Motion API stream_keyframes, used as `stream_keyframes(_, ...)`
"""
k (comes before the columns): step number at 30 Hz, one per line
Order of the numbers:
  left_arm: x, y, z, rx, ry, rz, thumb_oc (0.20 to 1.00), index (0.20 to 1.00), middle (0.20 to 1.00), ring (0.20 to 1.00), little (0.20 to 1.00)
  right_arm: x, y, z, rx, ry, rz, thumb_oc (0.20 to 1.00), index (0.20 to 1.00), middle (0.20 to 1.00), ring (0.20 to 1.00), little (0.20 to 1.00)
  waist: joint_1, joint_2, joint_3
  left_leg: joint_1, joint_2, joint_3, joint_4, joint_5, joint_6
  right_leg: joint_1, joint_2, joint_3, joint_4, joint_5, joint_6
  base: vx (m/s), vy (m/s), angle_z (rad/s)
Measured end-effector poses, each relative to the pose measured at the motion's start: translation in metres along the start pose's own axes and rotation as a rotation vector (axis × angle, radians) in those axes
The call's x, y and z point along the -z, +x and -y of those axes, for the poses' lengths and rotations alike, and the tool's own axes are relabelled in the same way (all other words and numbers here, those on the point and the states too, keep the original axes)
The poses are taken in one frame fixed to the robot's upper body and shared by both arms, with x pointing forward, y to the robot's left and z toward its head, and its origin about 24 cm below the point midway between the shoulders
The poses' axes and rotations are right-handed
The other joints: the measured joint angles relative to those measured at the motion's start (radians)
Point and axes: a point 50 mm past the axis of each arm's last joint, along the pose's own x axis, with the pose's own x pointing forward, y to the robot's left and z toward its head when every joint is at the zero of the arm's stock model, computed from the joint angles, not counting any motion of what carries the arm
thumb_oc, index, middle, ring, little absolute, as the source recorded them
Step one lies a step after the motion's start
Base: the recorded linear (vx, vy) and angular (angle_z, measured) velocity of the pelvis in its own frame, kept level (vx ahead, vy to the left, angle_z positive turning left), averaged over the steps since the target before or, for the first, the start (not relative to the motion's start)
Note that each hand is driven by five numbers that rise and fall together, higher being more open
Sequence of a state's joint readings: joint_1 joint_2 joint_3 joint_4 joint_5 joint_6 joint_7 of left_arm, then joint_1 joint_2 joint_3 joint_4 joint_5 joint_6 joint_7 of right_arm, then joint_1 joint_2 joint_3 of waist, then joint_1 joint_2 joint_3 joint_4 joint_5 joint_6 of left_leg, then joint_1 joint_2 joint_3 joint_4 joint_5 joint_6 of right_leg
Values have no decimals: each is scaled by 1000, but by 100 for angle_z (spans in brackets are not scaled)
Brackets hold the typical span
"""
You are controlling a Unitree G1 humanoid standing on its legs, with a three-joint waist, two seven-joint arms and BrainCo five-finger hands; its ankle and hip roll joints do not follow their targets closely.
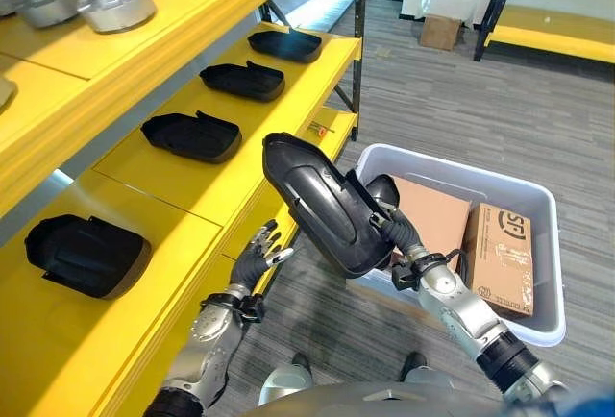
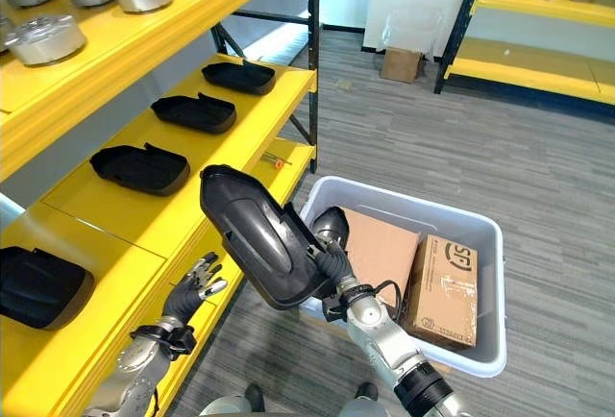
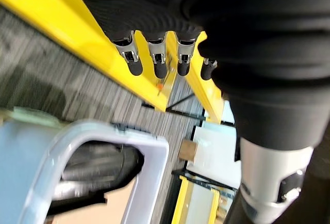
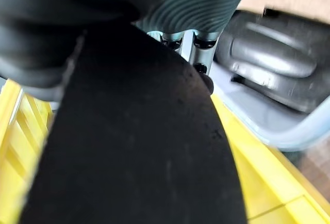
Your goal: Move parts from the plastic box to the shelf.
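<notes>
On the yellow shelf (image 1: 183, 191) black parts (image 1: 190, 135) lie in a row. My left hand (image 1: 258, 256) hovers beside its front edge, fingers relaxed and empty. My right hand (image 1: 389, 220) grips a black part (image 1: 322, 204) by one end, raised between shelf and plastic box (image 1: 500, 191). Held so far off-centre, it could twist loose or clip the shelf's lip.

A warehouse: yellow shelf racks (image 1: 240, 138) holding parts, cardboard boxes (image 2: 401, 63).
</notes>
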State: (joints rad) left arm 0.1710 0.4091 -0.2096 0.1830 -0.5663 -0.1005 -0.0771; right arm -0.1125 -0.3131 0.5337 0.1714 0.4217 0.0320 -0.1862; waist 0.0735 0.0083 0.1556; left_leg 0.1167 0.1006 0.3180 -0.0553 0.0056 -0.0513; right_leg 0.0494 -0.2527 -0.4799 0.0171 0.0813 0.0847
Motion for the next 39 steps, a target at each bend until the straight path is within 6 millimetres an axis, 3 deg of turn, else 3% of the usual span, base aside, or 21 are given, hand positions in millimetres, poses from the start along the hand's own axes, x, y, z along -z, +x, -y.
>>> stream_keyframes(4, -5, -3, 1, 14, 14, 13, 1000, 1000, 1000, 1000, 1000, 10, -4, 1, 28, 44, -37, 200, 200, 200, 200, 200, -2, 3, -3, 0, -22, 37, -13, 12, 7, -33, -6, -49, -3, 64, -13, -163, 114, -1)
stream_keyframes(5, -14, 7, 3, 29, 20, 27, 1000, 1000, 1000, 1000, 1000, 17, -16, 9, 72, 98, -60, 200, 200, 200, 200, 200, -45, 12, 0, -39, -30, -69, -18, 36, 23, -29, 30, 27, 49, -42, 26, -198, -28, 134)
stream_keyframes(6, -26, 16, 6, 47, 29, 64, 1000, 1000, 1000, 1000, 1000, 22, -24, 16, 93, 118, -79, 200, 200, 200, 200, 200, -70, 2, -1, -70, -23, -130, -20, 62, 28, -5, 103, 126, 22, -111, -4, -105, -53, 186)
stream_keyframes(9, -29, 22, 16, 120, 18, 68, 1000, 1000, 1000, 1000, 1000, 31, -32, 39, 157, 113, -122, 200, 200, 200, 200, 200, -95, 31, 5, -102, -32, -243, -37, 108, 34, 28, 186, 294, -4, -144, -37, -46, -38, 130)
stream_keyframes(11, -17, 22, 31, 200, -30, 23, 1000, 1000, 1000, 1000, 1000, 35, -33, 52, 212, 119, -145, 200, 200, 200, 200, 200, -99, 67, 6, -121, -33, -286, -20, 134, 44, 38, 221, 348, 20, -176, -46, -130, -117, 129)
stream_keyframes(12, -13, 23, 47, 266, -49, 13, 1000, 1000, 1000, 1000, 1000, 35, -33, 58, 220, 119, -145, 200, 200, 200, 200, 200, -106, 82, 5, -140, -14, -340, -26, 144, 29, 32, 268, 419, 23, -187, -79, -273, -243, 95)
stream_keyframes(13, -9, 22, 52, 291, -49, -15, 1000, 1000, 1000, 1000, 1000, 30, -30, 58, 186, 114, -130, 200, 200, 200, 200, 200, -79, 88, 7, -158, 9, -322, -27, 121, 4, -2, 285, 410, 46, -190, -97, -244, -220, 65)
stream_keyframes(18, 11, 6, 46, 272, -80, -83, 1000, 1000, 1000, 1000, 1000, 30, -32, 58, 149, 121, -135, 200, 200, 200, 200, 200, -82, 119, 33, -206, 36, -325, -25, 102, 15, -63, 306, 365, 116, -197, -132, -146, -109, 12)
stream_keyframes(20, 13, 5, 47, 273, -77, -90, 1000, 1000, 1000, 1000, 1000, 37, -38, 59, 159, 125, -162, 200, 200, 200, 200, 200, -98, 122, 53, -209, 37, -263, -13, 57, 41, -32, 286, 318, 103, -189, -142, -186, 23, 92)
stream_keyframes(21, 7, 9, 50, 307, -67, -72, 1000, 1000, 1000, 1000, 1000, 48, -47, 57, 170, 140, -197, 200, 200, 200, 200, 200, -128, 96, 67, -196, 37, -76, -24, -50, 61, 23, 229, 199, 57, -182, -146, -208, 43, 204)
stream_keyframes(22, 2, 13, 51, 334, -50, -58, 1000, 1000, 1000, 1000, 1000, 50, -49, 56, 174, 146, -208, 200, 200, 200, 200, 200, -164, 80, 75, -188, 33, 61, -8, -37, 43, 59, 186, 136, 38, -179, -144, -187, 31, 217)
stream_keyframes(24, -2, 16, 55, 368, -11, -41, 1000, 1000, 1000, 1000, 1000, 48, -47, 55, 157, 153, -198, 200, 200, 200, 200, 200, -160, 44, 88, -164, 25, 166, 56, -16, 18, 62, 119, 92, 31, -174, -135, -79, 59, 116)
stream_keyframes(26, 1, 14, 55, 372, -7, -52, 1000, 1000, 1000, 1000, 1000, 34, -38, 58, 155, 158, -140, 200, 200, 200, 200, 200, -164, 66, 78, -57, 41, 143, 97, 13, 20, 67, 81, 82, 34, -166, -111, -46, 186, 53)
stream_keyframes(27, -2, 17, 56, 379, 0, -43, 1000, 1000, 1000, 1000, 1000, 27, -36, 63, 167, 156, -104, 200, 200, 200, 200, 200, -177, 85, 71, -9, 32, 119, 105, 133, 50, 64, 54, 80, 103, -187, -75, -29, 328, 67)
stream_keyframes(28, -14, 27, 61, 401, 16, -7, 1000, 1000, 1000, 1000, 1000, 24, -36, 70, 184, 150, -99, 200, 200, 200, 200, 200, -184, 86, 76, -14, 11, 111, 90, 187, 107, -48, 31, 116, 239, -258, -52, -29, 462, 108)
stream_keyframes(29, -26, 26, 47, 396, 92, 21, 1000, 1000, 1000, 1000, 1000, 21, -30, 60, 157, 181, -77, 200, 200, 200, 200, 200, -177, -9, 56, -16, -56, 63, 26, 267, 28, -84, 14, 180, 86, -98, -132, -18, 399, 101)
stream_keyframes(30, -28, 30, 45, 385, 98, 23, 1000, 1000, 1000, 1000, 1000, 22, -29, 62, 159, 185, -76, 200, 200, 200, 200, 200, -179, -11, 61, -19, -26, 73, 68, 203, 29, -75, 17, 166, 86, -94, -96, -8, 330, 66)
stream_keyframes(31, -21, 25, 42, 375, 95, 1, 1000, 1000, 1000, 1000, 1000, 21, -28, 63, 154, 180, -72, 200, 200, 200, 200, 200, -174, 13, 43, -15, 48, 109, 125, 144, 2, -73, 42, 161, 79, -101, -85, -10, 269, 28)
stream_keyframes(33, -13, 22, 45, 379, 78, -23, 1000, 1000, 1000, 1000, 1000, 18, -29, 71, 170, 172, -62, 200, 200, 200, 200, 200, -180, 55, 39, 10, 102, 103, 111, 112, -13, -84, 42, 162, 107, -108, -67, -5, 412, 13)
stream_keyframes(36, -15, 24, 47, 380, 112, -18, 1000, 1000, 1000, 1000, 1000, 28, -33, 79, 202, 169, -110, 200, 200, 200, 200, 200, -194, 97, 34, 28, 71, 161, 69, -32, -7, -72, 15, 133, 105, -71, -14, 10, 427, 34)
stream_keyframes(39, -11, 21, 40, 349, 123, -38, 1000, 1000, 1000, 1000, 1000, 39, -37, 67, 174, 192, -148, 200, 200, 200, 200, 200, -187, 63, 34, 43, -17, 149, 21, -40, 22, -52, -53, 136, 81, -40, 19, 36, 406, 32)
